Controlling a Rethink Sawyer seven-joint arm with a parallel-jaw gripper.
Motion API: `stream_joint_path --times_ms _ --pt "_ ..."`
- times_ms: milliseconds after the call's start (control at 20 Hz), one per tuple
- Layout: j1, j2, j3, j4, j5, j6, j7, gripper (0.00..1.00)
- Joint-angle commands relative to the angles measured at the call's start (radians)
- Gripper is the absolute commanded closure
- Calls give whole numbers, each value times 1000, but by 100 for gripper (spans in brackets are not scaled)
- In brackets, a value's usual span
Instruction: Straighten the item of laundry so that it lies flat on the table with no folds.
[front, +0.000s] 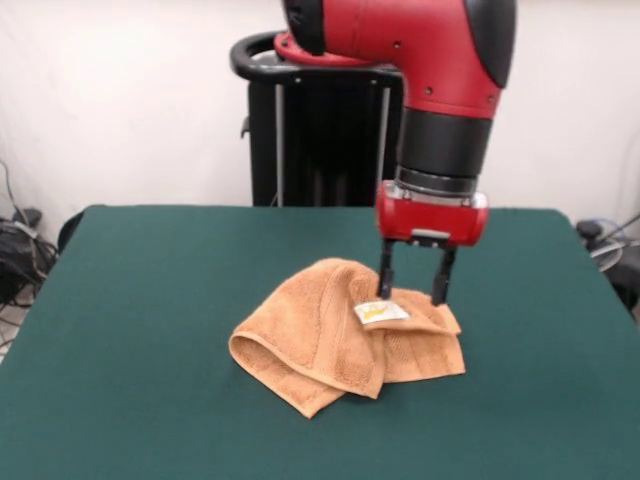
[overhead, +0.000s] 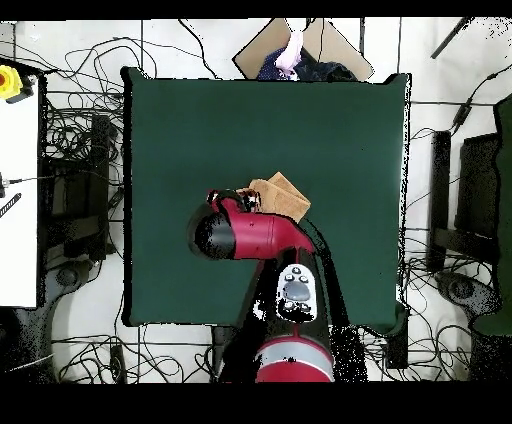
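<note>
The orange-tan towel (front: 345, 335) lies crumpled and folded over itself near the middle of the green table (front: 150, 300). Its small white-yellow tag (front: 381, 312) faces up on the right part. My gripper (front: 412, 290) stands open well above the towel's right part, the fingertips (front: 384, 288) clear of the cloth. In the overhead view the red arm (overhead: 255, 235) covers most of the towel (overhead: 285, 195); only its far part shows.
The robot's black pedestal (front: 320, 130) stands at the table's far side. Cables lie on the floor around the table (overhead: 380, 150). A brown box with dark and pinkish cloths shows at the table's far edge in the overhead view.
</note>
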Motion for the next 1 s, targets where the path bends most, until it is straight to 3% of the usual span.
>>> stream_joint_path --times_ms 50,250,450,550,700,1000 --pt "40 55 11 191 273 -61 528 0" --pt "33 90 -3 157 310 -35 486 0" --pt "148 135 -169 103 362 0 540 0" --pt "146 129 -203 83 350 35 527 0" --pt "109 129 -206 64 346 37 514 0" --pt "38 183 -105 73 341 -126 544 0"
